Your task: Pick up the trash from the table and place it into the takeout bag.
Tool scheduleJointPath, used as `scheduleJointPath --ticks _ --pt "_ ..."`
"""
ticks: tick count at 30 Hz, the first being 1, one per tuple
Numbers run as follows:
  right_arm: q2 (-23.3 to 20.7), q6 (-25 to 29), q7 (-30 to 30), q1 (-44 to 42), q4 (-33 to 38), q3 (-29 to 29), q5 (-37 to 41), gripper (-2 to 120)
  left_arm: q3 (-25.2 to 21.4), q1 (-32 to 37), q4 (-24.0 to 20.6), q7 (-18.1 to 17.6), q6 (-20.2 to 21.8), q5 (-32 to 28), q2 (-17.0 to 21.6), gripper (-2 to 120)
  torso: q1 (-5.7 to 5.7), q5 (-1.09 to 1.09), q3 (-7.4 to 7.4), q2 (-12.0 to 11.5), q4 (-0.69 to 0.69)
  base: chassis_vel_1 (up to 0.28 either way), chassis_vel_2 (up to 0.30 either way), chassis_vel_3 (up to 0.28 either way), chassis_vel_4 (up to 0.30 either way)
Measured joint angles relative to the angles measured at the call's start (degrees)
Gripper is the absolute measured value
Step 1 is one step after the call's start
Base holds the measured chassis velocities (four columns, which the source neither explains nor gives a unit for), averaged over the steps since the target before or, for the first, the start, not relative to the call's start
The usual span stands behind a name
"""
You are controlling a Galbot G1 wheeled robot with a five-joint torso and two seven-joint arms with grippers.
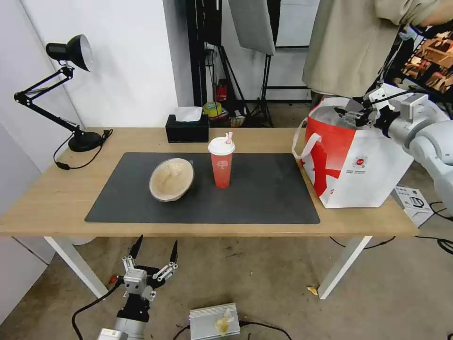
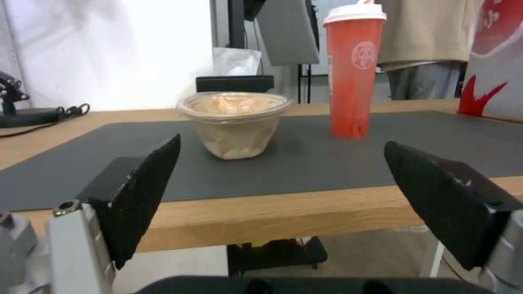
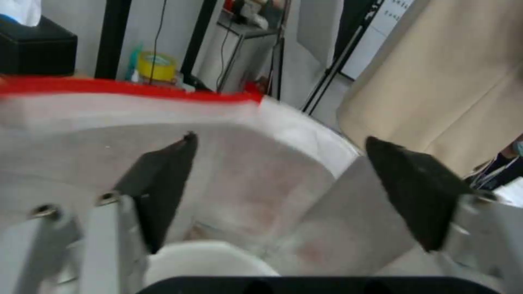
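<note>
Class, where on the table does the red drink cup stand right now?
In the head view the red drink cup stands upright on the dark grey mat, just right of the tan paper bowl and left of the takeout bag.

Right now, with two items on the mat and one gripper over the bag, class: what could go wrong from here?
1. The drink cup is tall and narrow; a gripper reaching for the tan paper bowl beside it might knock it over.
2. The open right gripper hangs above the takeout bag; lowering could snag the soft rim.
3. The open left gripper sits in front of the table edge and could strike it when reaching forward too low.
</note>
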Motion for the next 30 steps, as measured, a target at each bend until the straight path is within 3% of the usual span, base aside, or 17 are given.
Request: scheduleJointPath --ticks 5,17,24,30 --pt "-0.2 0.0 0.0 -0.3 0.1 0.5 0.0 96 0.0 0.0 0.0 0.1 0.0 0.0 0.0 100 0.0 0.0 0.0 0.0 0.0 0.0 0.0 0.0 0.0" --pt "-2.9 -0.3 1.0 -1.1 3.2 1.0 2.2 98 -0.4 1.0 -0.6 0.1 0.0 -0.7 0.4 100 0.0 0.0 0.0 0.0 0.0 0.0 0.0 0.0 0.0" --pt "-5.8 -1.4 4.2 -1.5 8.9 1.1 8.7 99 -1.6 3.0 -2.5 0.1 0.2 -3.0 2.3 100 0.0 -0.01 0.0 0.0 0.0 0.0 0.0 0.0 0.0" --pt "-7.5 1.4 8.6 -5.4 13.8 2.5 16.3 100 -1.5 3.2 -3.8 -0.4 0.2 -4.1 3.1 100 0.0 0.0 0.0 0.0 0.0 0.0 0.0 0.0 0.0"
